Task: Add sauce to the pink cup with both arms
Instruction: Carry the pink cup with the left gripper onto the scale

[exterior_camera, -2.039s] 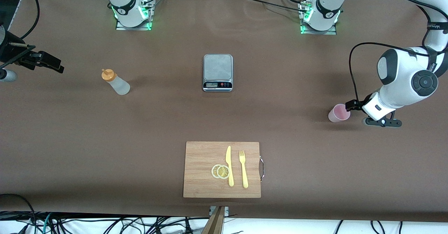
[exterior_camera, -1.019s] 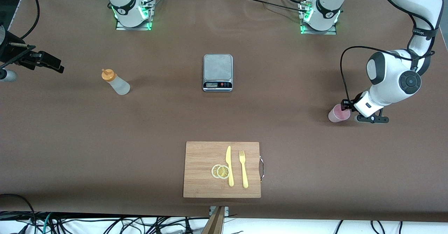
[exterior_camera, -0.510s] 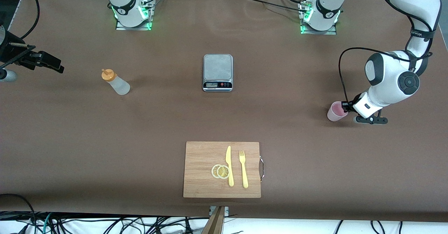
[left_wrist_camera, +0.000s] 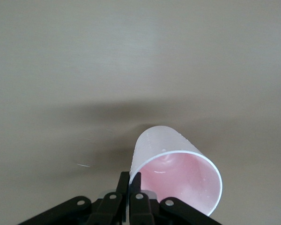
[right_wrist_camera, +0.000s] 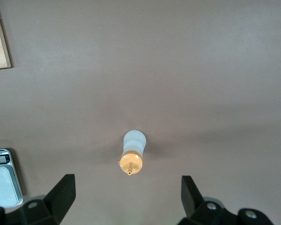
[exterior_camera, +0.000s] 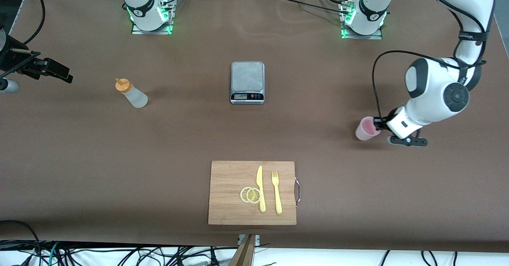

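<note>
We have the left gripper (left_wrist_camera: pixel 129 180) pinched on the rim of the pale pink plastic cup (exterior_camera: pixel 365 128), toward the left arm's end of the table. The right gripper (right_wrist_camera: pixel 126 190) waits, fingers apart, over the translucent squeeze bottle with orange cap (right_wrist_camera: pixel 132 154), standing toward the right arm's end.

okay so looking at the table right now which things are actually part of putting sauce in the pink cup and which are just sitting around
Part of the job:
- pink cup, its rim pinched by the shut left gripper
- sauce bottle, standing toward the right arm's end of the table
- right gripper, open, over the sauce bottle

Just lying about:
- scale
- cutting board with lemon slices, knife, fork
</note>
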You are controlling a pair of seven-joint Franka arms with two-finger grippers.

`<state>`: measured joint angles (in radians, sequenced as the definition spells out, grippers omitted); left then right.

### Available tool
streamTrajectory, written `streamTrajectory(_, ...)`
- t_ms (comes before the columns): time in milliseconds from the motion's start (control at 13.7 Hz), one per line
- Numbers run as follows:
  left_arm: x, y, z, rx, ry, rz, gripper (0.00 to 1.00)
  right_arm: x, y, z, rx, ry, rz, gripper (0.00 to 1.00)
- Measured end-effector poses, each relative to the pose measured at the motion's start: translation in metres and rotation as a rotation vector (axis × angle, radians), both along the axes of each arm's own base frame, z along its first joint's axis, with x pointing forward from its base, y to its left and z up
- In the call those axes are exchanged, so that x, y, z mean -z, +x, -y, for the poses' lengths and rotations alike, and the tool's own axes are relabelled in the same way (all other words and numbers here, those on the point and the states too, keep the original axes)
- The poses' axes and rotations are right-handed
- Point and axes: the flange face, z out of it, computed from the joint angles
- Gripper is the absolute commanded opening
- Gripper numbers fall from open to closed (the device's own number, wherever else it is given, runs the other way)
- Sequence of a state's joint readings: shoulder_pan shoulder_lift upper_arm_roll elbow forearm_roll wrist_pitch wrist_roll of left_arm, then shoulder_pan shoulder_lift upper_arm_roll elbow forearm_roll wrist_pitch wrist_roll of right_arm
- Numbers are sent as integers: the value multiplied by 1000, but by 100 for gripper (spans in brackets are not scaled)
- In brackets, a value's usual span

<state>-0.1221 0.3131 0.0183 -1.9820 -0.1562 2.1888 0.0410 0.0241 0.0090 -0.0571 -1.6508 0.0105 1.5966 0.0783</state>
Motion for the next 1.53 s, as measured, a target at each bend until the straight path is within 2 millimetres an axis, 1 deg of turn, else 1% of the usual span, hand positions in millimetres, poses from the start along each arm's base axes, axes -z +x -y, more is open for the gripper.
streamTrajectory(146, -8, -14, 59, -22, -25, -54, 0, 0, 0, 0, 0, 0, 0, 100)
streamTrajectory(291, -8, -36, 128, -24, -15, -87, 0, 0, 0, 0, 0, 0, -1, 100)
streamTrajectory(510, -11, -83, 235, -42, 20, -107, 0, 0, 0, 0, 0, 0, -1, 100)
streamTrajectory(583, -14, -101, 266, -52, 14, -118, 0, 0, 0, 0, 0, 0, -1, 100)
streamTrajectory(655, -15, -116, 290, -62, -5, -135, 0, 0, 0, 0, 0, 0, -1, 100)
streamTrajectory(801, -19, -141, 325, -71, -42, -168, 0, 1, 0, 0, 0, 0, -2, 100)
streamTrajectory(947, -23, -158, 354, -101, -51, -183, 0, 1, 0, 0, 0, 0, -3, 100)
streamTrajectory(1092, -21, -174, 380, -114, -45, -181, 0, 2, 1, 0, 1, 0, -3, 100)
streamTrajectory(1165, -17, -181, 391, -124, -43, -175, 0, 2, 1, 1, 1, 0, -4, 100)
streamTrajectory(1311, -3, -197, 410, -131, -33, -171, 0, 2, 1, 1, 1, 0, -4, 100)
streamTrajectory(1383, 5, -202, 416, -132, -30, -169, 0, 2, 1, 1, 1, 0, -4, 100)
streamTrajectory(1529, 18, -207, 422, -135, -23, -166, 0, 2, 1, 1, 1, 0, -4, 100)
